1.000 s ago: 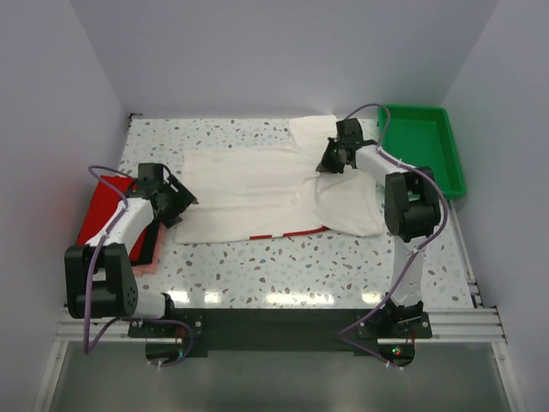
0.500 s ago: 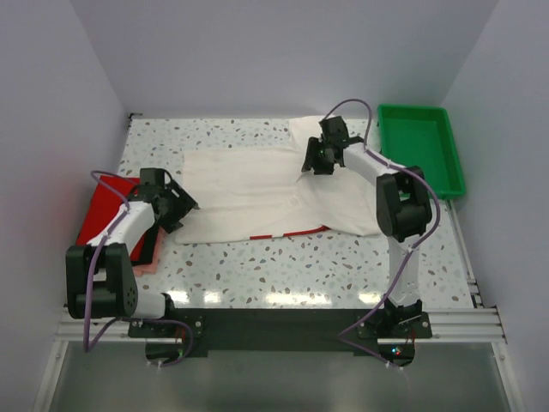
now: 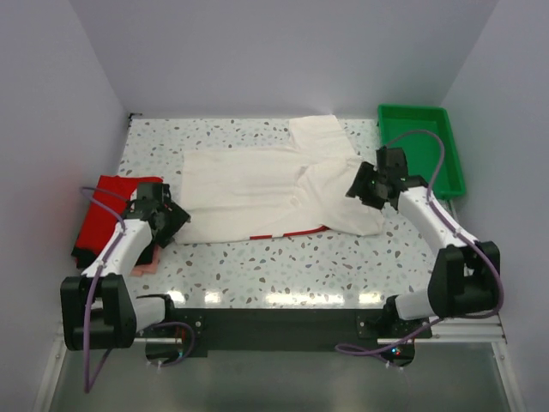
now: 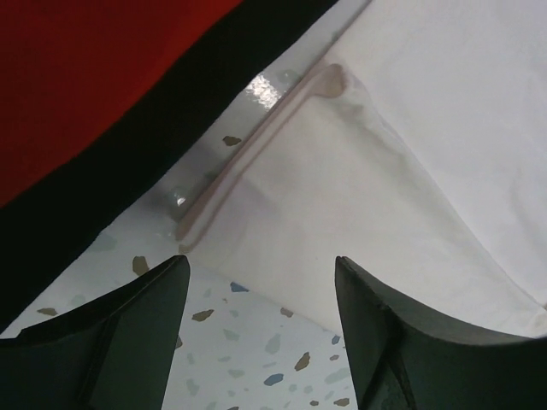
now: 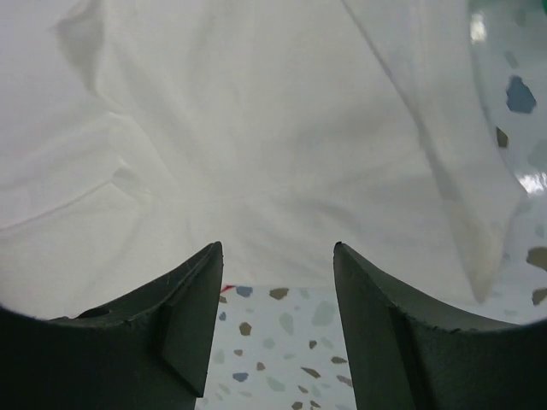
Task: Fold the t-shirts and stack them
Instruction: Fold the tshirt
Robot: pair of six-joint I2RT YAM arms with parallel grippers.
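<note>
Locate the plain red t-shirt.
In the top view the red t-shirt lies at the left edge of the table, just left of the left gripper and the cream-white shirt.

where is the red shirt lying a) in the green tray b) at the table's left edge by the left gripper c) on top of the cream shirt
B: the red shirt lies at the left edge of the table beside the left gripper, apart from the cream shirt.

A cream-white t-shirt (image 3: 249,184), red t-shirt (image 3: 94,223), green tray (image 3: 416,129), speckled table (image 3: 283,257).
</note>
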